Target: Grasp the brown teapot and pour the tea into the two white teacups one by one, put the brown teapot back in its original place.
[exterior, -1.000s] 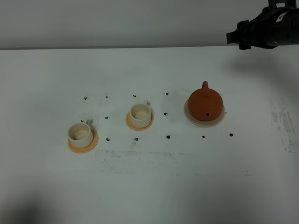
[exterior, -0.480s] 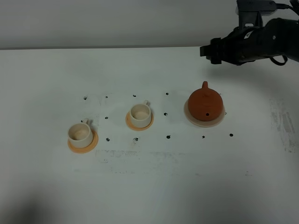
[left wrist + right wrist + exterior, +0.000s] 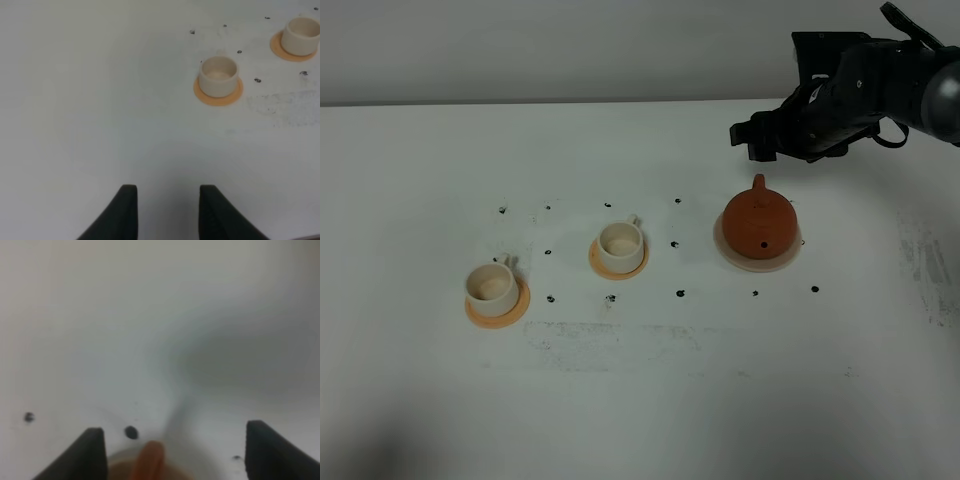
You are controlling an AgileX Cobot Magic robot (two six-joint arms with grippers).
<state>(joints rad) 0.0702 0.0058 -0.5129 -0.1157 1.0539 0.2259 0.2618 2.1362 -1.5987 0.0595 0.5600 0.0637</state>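
Teapot resting on beige coaster; right claw, fingers apart, hovers at its 12 o'clock; left claw likewise apart.

rt wrist view: brown teapot blurred & cut off at edge; left wrist view clips one teacup.

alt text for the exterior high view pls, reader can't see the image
A brown teapot sits on a pale round coaster on a white table, with the black right gripper hovering by its far side, holding nothing. To its left stand two white teacups on orange saucers.
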